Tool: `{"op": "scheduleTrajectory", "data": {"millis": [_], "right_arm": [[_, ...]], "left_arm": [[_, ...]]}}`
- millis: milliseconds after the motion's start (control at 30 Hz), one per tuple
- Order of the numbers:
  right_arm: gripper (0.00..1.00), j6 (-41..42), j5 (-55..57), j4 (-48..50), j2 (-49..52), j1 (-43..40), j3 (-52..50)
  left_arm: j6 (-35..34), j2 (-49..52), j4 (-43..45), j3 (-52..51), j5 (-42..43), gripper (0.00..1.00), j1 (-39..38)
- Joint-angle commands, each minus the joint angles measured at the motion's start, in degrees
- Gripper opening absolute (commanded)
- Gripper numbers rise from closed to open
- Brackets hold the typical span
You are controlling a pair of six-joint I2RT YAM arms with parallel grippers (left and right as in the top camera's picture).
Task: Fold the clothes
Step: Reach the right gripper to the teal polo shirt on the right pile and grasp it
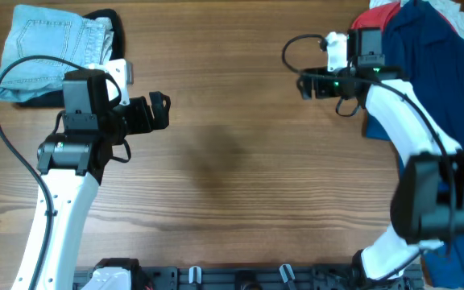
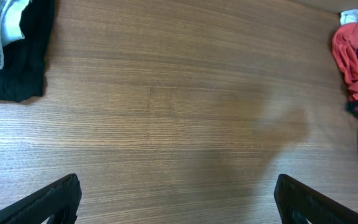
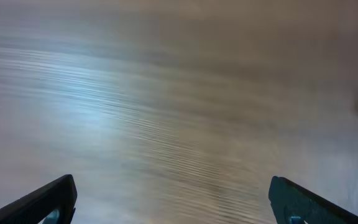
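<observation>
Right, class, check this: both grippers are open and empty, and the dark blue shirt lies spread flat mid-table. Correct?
No: the overhead view shows the dark blue shirt bunched in a heap at the far right edge, not spread flat. The left gripper and right gripper are open and empty.

Jeans [image 1: 51, 48] far-left on table [image 1: 232, 161], atop another garment [image 2: 14, 68]. Shirt [image 1: 433, 56] far-right at table edge, over T-shirt [image 2: 350, 53]. Piles well apart, L vs R.
</observation>
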Motion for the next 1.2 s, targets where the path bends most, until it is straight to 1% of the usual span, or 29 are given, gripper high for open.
{"op": "scheduleTrajectory", "data": {"millis": [0, 67, 167, 233, 333, 433, 533, 567, 633, 700, 767, 833, 1033, 1167], "right_arm": [[0.99, 6.1, 4.9, -0.5, 7.2, -4.0, 1.1], [0.94, 7.7, 5.1, -1.7, 8.9, -6.2, 1.1], [0.93, 8.8, 6.5, -2.5, 9.0, -8.9, 1.1], [0.92, 8.7, 9.7, -2.6, 9.0, -10.3, 1.1], [0.88, 8.5, 14.5, -3.7, 9.0, -10.8, 1.1], [0.85, 8.3, 14.9, -5.0, 8.5, -10.5, 1.2], [0.84, 8.5, 14.9, -7.2, 5.6, -9.9, 1.3], [0.84, 8.5, 14.9, -8.1, 3.1, -9.7, 1.3], [0.79, 8.9, 14.9, -8.6, -1.1, -9.6, 1.3], [0.77, 9.7, 14.9, -8.6, -4.8, -9.6, 1.3], [0.76, 10.1, 14.8, -8.6, -6.5, -9.6, 1.3], [0.74, 10.1, 13.3, -9.1, -6.0, -9.6, 1.1], [0.69, 10.6, 13.4, -12.9, -3.2, -9.6, 0.0], [0.69, 11.4, 15.5, -12.9, -0.2, -9.8, -1.0]], "left_arm": [[0.5, 0.2, 0.7, 1.2, 1.3, 1.00, -0.2], [0.5, 0.2, 1.1, 1.2, 1.2, 1.00, -0.2], [0.5, 0.2, 1.6, 1.2, 1.2, 1.00, -0.2], [0.5, 0.2, 1.7, 1.2, 1.2, 1.00, -0.2], [0.5, 0.2, 1.7, 1.2, 1.2, 1.00, -0.2], [0.5, 0.2, 1.7, 1.2, 1.2, 1.00, -0.2], [0.5, 0.2, 1.7, 1.2, 1.2, 1.00, -0.2], [0.5, 0.2, 1.7, 1.2, 1.2, 1.00, -0.2], [0.5, 0.4, 1.7, 1.2, 1.2, 1.00, -0.2], [0.5, 1.0, 1.7, 1.2, 1.2, 1.00, -0.2], [0.5, 1.6, 1.7, 1.2, 1.2, 1.00, -0.2], [0.5, 2.3, 1.7, 1.2, 1.2, 1.00, -0.2], [0.5, 2.3, 1.9, 1.2, 1.2, 1.00, -0.2], [0.5, 2.4, 3.7, 1.2, 1.2, 1.00, -0.2]]}}
